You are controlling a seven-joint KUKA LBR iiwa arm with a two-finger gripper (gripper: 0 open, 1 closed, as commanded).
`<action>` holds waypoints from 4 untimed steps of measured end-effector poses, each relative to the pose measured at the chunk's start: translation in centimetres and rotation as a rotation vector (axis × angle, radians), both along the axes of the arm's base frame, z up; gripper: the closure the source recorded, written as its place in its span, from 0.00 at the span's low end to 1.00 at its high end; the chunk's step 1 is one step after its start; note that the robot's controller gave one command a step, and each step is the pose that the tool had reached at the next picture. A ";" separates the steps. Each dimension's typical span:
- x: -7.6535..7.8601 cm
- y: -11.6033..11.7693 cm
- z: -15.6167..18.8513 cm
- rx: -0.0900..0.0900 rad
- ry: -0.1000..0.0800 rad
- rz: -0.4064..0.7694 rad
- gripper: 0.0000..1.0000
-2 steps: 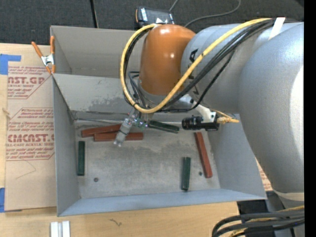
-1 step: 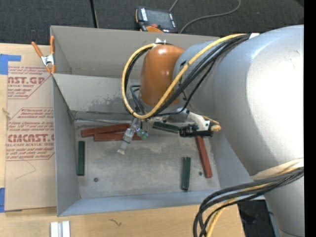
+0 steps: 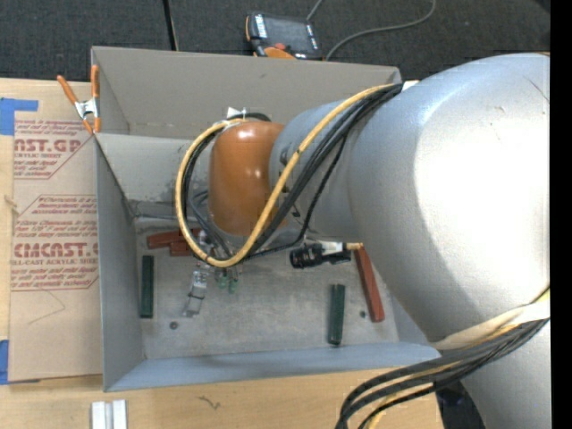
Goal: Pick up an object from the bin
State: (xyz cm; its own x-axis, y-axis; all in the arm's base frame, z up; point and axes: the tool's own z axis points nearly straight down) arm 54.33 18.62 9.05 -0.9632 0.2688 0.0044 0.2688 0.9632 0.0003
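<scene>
End effector hangs low over the left-centre floor of the grey bin, under the orange wrist cover; its open or closed state cannot be told. Nearest to it lie a small silver metal piece and a small green piece. A black cylinder, a reddish-brown bar and two dark green bars lie apart.
</scene>
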 end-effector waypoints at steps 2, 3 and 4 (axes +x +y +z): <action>4.6 2.1 -2.0 0.001 -0.007 -0.108 0.00; 2.9 5.4 -2.1 0.000 -0.005 0.190 0.00; 4.9 3.0 -1.1 -0.001 -0.008 0.672 0.00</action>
